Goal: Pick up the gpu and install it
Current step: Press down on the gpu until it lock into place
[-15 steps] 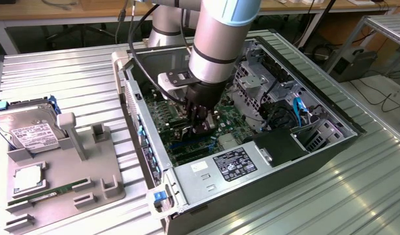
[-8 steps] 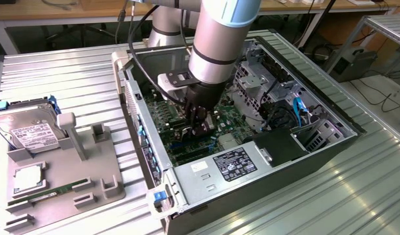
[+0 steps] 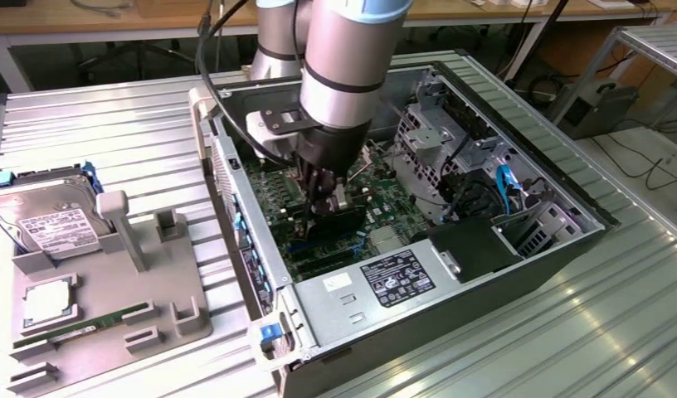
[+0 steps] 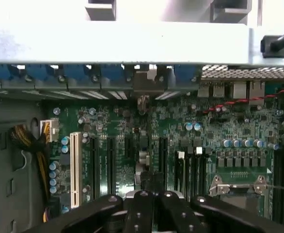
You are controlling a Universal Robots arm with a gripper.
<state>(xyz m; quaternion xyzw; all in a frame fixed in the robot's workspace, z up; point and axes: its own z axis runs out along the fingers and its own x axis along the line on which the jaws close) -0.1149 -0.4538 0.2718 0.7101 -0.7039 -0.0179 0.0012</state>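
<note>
Open PC case [image 3: 571, 220] (motherboard [image 4: 181, 145] exposed); HDD [image 3: 53, 222] on fixture [image 3: 150, 298].

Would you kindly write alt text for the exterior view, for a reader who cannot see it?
A silver robot arm reaches into an open black computer case, its dark tool holding a thin black expansion card upright over the green motherboard. On the grey fixture tray at the exterior view's left lie a silver hard drive and a narrow green RAM stick.

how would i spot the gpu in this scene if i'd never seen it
Find the open computer case lying on the metal table, then the arm's gripper reaching down into it over the green motherboard. The gpu is the thin black card standing on edge right under the gripper, dark against the green board around it.
</note>
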